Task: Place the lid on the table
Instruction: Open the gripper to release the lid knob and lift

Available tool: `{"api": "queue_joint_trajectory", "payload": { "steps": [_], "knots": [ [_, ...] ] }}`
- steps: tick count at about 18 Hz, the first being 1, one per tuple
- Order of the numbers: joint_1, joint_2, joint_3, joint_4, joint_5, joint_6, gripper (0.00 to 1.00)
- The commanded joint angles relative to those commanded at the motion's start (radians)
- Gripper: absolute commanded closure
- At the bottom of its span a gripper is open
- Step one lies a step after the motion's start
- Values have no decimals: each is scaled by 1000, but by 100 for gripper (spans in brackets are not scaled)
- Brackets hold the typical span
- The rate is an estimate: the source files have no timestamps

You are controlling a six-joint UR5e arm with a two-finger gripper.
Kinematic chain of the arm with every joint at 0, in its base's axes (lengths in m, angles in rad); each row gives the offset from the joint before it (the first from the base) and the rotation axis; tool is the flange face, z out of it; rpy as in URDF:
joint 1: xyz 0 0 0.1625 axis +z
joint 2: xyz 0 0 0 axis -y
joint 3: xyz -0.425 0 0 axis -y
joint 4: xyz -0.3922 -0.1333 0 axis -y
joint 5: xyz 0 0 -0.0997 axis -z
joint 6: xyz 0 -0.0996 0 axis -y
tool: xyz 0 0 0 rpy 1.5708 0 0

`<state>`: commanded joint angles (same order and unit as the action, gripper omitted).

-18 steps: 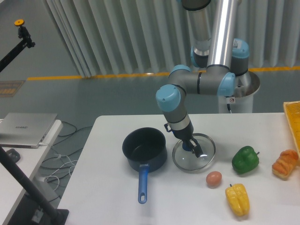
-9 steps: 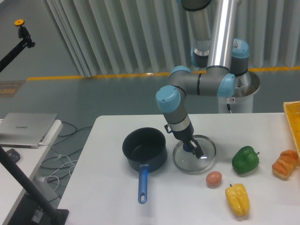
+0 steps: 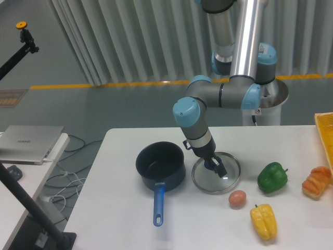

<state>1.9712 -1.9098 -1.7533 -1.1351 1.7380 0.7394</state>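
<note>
The lid [image 3: 225, 182], clear glass with a thin metal rim, lies flat at or just above the white table [image 3: 119, 219], right beside the dark blue saucepan [image 3: 160, 165]. My gripper [image 3: 213, 166] reaches down onto the lid's centre. Its dark fingers [image 3: 219, 169] are closed around the blue knob [image 3: 208, 164], which they mostly cover. I cannot tell whether the rim touches the tabletop all the way round.
A brown egg [image 3: 237, 198], a yellow pepper [image 3: 264, 221] and a green pepper [image 3: 272, 177] lie right of the lid. An orange item [image 3: 317, 182] and a yellow crate edge [image 3: 325, 130] are at the far right. A laptop [image 3: 28, 143] sits on the side desk.
The arm's wrist and the lid have sunk a few pixels toward the table. The gripper stays on the knob.
</note>
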Motion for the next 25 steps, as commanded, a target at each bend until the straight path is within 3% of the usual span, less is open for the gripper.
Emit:
{"api": "queue_joint_trajectory", "payload": {
  "steps": [3,10,18,25],
  "knots": [
    [0,3,2,0,0,2,27],
    [5,14,17,0,-2,6,24],
    [43,92,34,-12,-5,18,21],
    [107,184,34,-47,-9,31,8]
  ]
}}
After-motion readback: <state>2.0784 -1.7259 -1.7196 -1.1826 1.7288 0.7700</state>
